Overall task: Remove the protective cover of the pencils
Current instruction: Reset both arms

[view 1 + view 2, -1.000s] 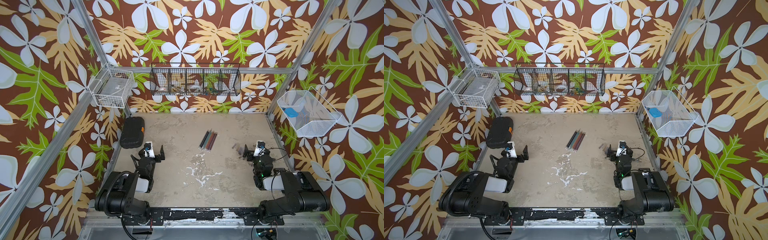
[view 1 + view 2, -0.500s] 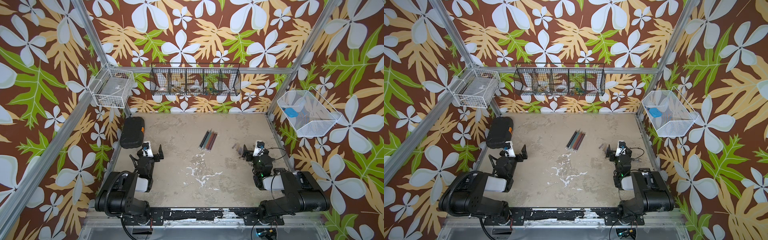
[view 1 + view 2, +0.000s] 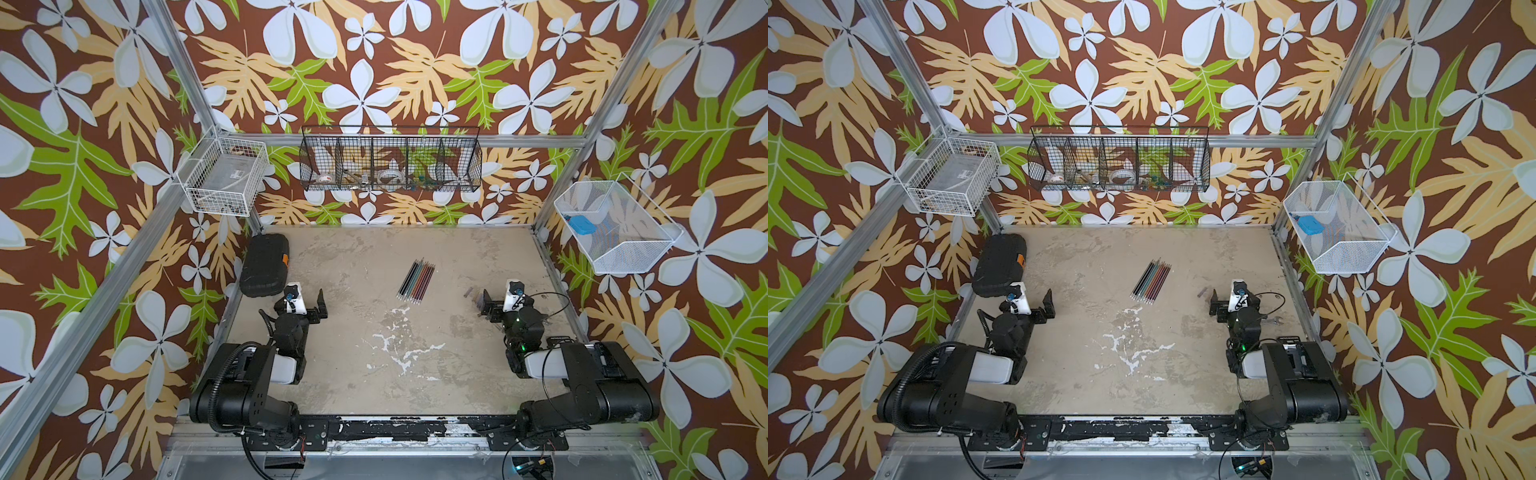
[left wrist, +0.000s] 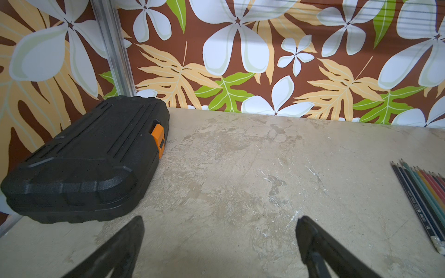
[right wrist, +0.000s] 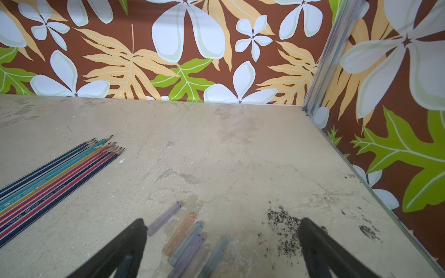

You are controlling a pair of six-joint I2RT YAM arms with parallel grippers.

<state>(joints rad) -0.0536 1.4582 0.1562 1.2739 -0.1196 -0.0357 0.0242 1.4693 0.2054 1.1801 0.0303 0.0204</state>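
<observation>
1. Nearest the base, the left gripper (image 4: 220,225) sits low over the worn beige table (image 3: 374,353) with its fingers wide apart and nothing between them.
2. The right gripper (image 5: 222,225) mirrors it on the other side, its fingers also spread and empty.
3. Just ahead of the right gripper lie several short translucent plastic caps (image 5: 183,231), tinted orange, blue and purple. They are loose on the table, and one sits close beside a finger.
4. Further out, near the middle of the table and well apart from both grippers, the long thin coloured pencils (image 3: 416,279) lie side by side in a neat slanted row. In the right wrist view every sharpened tip that shows looks bare.
5. Judged from this, the uncapping step looks finished or nearly so. The next move probably calls only for a check that no pencil keeps a cap, since the tips are too small in the top views to be sure.
6. Beyond the left gripper, a black moulded plastic case with an orange latch (image 3: 264,271) rests against the side wall.
7. Farthest off, a black wire basket (image 3: 390,164) hangs on the back wall.
</observation>
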